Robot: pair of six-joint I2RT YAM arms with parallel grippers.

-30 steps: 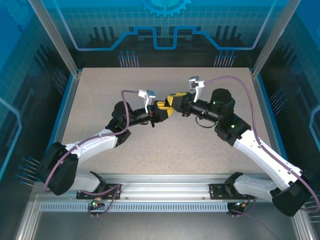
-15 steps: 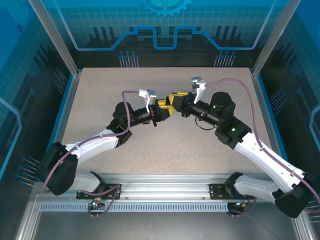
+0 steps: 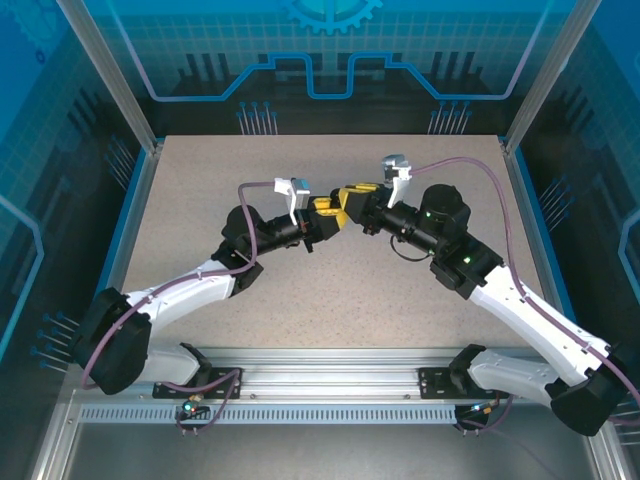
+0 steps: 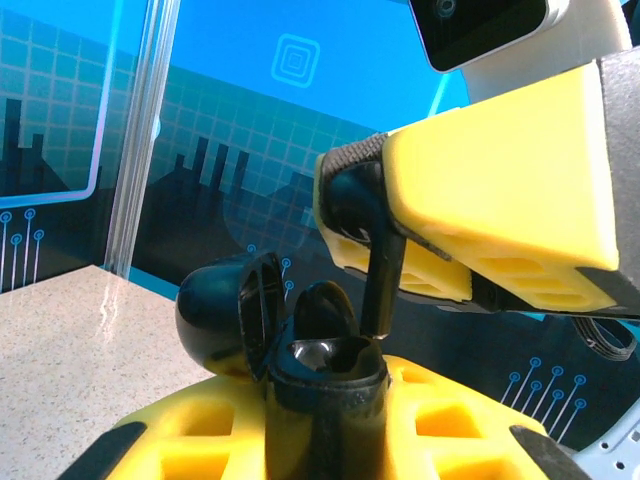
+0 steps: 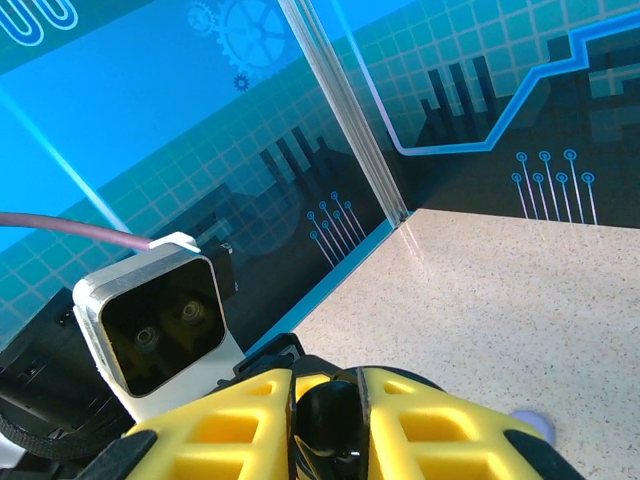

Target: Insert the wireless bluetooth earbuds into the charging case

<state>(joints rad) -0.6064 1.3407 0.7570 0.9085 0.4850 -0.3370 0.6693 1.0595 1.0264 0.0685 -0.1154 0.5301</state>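
A black earbud is pinched in the right gripper. The yellow fingers are pressed tight on its round head. Its stem is pointed down, and the tip is seen right at the rim of the open case. Whether the two are touching cannot be told. The case is black and round. It is squeezed in the left gripper, with its lid flipped back to the left. Both things are held up in the air over the middle of the bench.

The earbud is judged to be very light, hard and smooth, so it could easily be slipped or twisted in the grip. It is best held by the head, as it is now, with the stem left free to be slid into its hole. The case is likely light, hard and shiny too. It is best held by its lower half, with the lid and hinge left alone. Only a soft push is probably needed, because a hard one could knock the earbud crooked.

Compared with a second ago, the left gripper is seen from above a little farther from the arm bases. It is also closer to the right gripper. The right arm is shifted a tiny bit. Both grips are kept the same.
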